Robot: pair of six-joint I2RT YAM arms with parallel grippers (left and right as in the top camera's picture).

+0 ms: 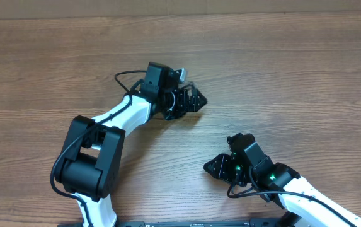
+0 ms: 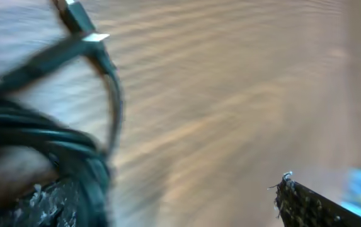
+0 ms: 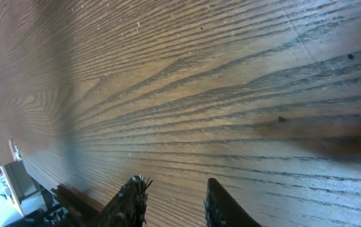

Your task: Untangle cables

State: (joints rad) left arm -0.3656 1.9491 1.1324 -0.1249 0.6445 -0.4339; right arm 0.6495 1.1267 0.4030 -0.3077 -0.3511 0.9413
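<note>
In the blurred left wrist view, the cables [image 2: 48,135] show as a bundle of thin black cords at the left. One cord arcs up to a small plug [image 2: 76,17] at the top left. The bundle lies against the left finger [image 2: 38,205] of my left gripper [image 2: 167,192], whose jaws stand wide open with bare table between them. From overhead, the left gripper [image 1: 196,99] sits mid-table and cables can be made out beside it. My right gripper [image 1: 210,167] hovers low, front right. Its fingers [image 3: 133,198] are parted over bare wood and the right gripper [image 3: 174,192] holds nothing.
The wooden table [image 1: 281,69] fills the overhead view and its far edge [image 1: 180,12] runs along the top. A thin loop of the left arm's own wiring [image 1: 120,79] sticks out behind its wrist. The table's edge [image 3: 16,154] shows at the left of the right wrist view.
</note>
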